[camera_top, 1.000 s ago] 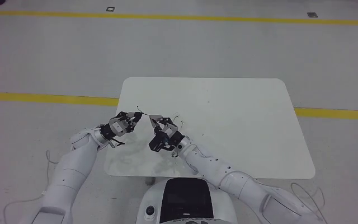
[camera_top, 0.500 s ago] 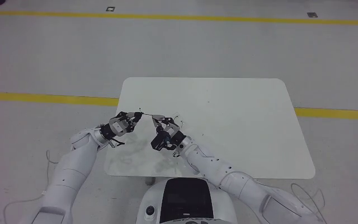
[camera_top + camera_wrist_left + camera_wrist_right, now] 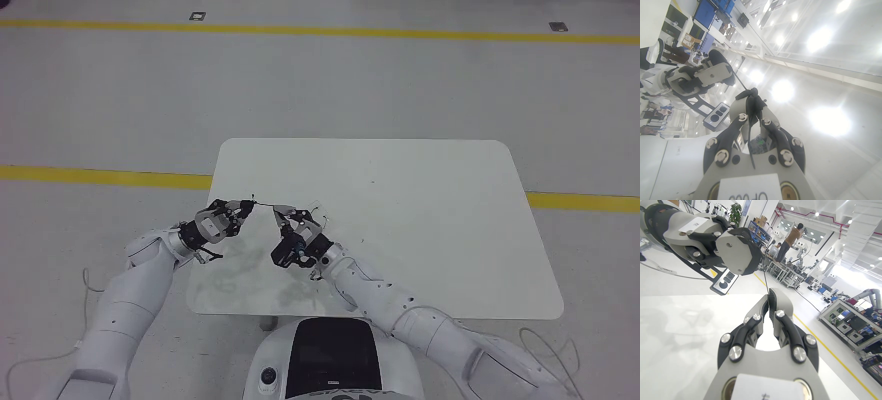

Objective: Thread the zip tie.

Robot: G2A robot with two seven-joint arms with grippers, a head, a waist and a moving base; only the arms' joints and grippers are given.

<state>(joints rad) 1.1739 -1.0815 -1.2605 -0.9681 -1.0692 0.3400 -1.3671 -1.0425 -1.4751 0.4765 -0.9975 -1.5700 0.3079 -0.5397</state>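
My left gripper (image 3: 753, 103) is clamped on one end of the tie (image 3: 749, 132), and my right gripper (image 3: 769, 300) pinches its strap, above the table's (image 3: 430, 220) near left. The tie looks light, thin, springy and slick, so I'd pinch near the tip.

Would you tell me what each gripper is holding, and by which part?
Both hold the zip tie: left gripper near its knobbed end, right gripper pinching the thin strap.

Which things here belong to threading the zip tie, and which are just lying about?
In the job: zip tie; left end effector and right end effector, both shut on it.
Just there: white table; yellow floor line; workbenches behind.
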